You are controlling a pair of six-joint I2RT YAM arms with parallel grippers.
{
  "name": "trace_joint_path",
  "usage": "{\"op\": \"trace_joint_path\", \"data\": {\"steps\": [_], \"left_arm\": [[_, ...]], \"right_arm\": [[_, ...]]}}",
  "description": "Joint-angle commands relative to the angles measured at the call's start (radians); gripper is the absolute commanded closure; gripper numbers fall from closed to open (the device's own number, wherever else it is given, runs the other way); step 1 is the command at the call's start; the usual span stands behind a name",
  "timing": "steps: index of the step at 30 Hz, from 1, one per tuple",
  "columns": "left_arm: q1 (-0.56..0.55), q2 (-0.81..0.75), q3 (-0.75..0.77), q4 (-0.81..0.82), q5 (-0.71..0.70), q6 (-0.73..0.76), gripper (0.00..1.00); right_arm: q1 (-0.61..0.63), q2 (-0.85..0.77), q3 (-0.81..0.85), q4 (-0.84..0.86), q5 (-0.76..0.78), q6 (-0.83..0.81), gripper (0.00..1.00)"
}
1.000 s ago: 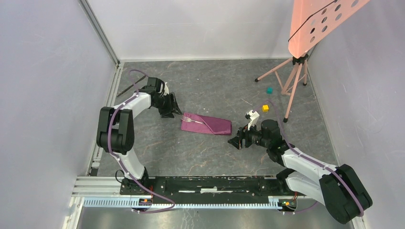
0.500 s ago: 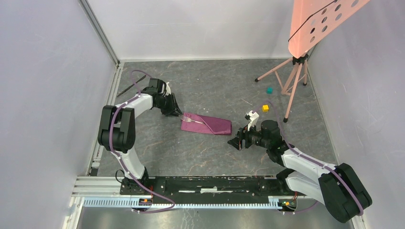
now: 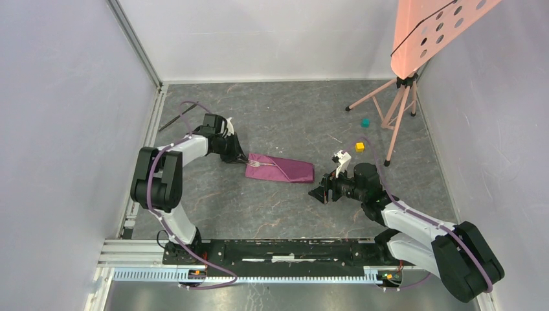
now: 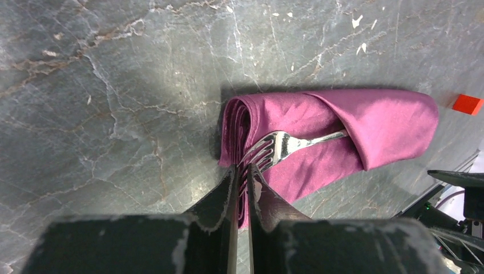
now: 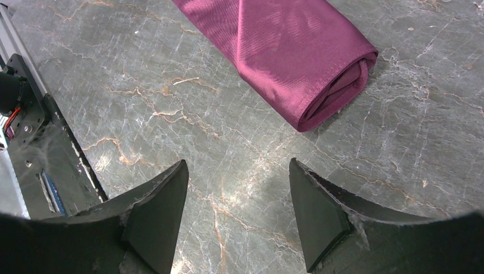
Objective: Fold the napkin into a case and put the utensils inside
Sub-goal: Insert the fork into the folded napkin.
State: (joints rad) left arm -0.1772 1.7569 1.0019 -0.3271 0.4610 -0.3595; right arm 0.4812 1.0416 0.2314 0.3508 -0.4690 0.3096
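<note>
Left gripper [image 4: 242, 171] first: its jaws are drawn almost together, with only a thin slit between the fingers [image 4: 220, 197], and purple shows in that slit. The fingertips sit right at the tines of the fork [image 4: 285, 144] and the layered edge of the cloth. Whether they actually pinch metal or fabric cannot be told.

In the top view the left gripper [image 3: 238, 155] is at the 9 o'clock end of the napkin [image 3: 281, 168]. The napkin is folded into a narrow flat case near the middle of the table [image 3: 291, 110]. The fork lies on top of the case with its tines toward 9 o'clock — its handle runs under a diagonal flap.

The right gripper [image 5: 238, 165] has its jaws spread wide with nothing between them, over bare stone-patterned tabletop. It is close to the rolled end of the case but clear of it, at about 4 o'clock from that end in the top view.

The knife [image 3: 171, 122] lies well apart — toward 10 o'clock from the left gripper, near the left wall. A yellow cube [image 3: 359, 147] and a teal cube [image 3: 365, 122] sit toward 2 o'clock from the case, beside a pink tripod [image 3: 395, 110].
</note>
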Motion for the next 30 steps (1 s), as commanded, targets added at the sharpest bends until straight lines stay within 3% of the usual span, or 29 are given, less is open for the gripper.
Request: {"op": "trace_joint_path", "data": {"steps": [1,10,18,30], "left_arm": [[-0.002,-0.077,-0.04,0.077,0.006,-0.012,0.88],[-0.004,-0.141,-0.056,0.077,0.015,-0.041,0.94],[-0.043,-0.104,-0.048,0.112,0.036,-0.093,0.97],[-0.07,-0.038,-0.087,0.282,0.122,-0.18,0.98]], "right_arm": [[-0.004,0.003,-0.01,0.054,-0.002,0.0,0.29],[-0.004,0.017,-0.011,0.066,-0.009,0.005,0.29],[-0.005,0.024,-0.01,0.069,-0.008,0.007,0.29],[-0.005,0.034,-0.011,0.071,-0.013,0.01,0.29]]}}
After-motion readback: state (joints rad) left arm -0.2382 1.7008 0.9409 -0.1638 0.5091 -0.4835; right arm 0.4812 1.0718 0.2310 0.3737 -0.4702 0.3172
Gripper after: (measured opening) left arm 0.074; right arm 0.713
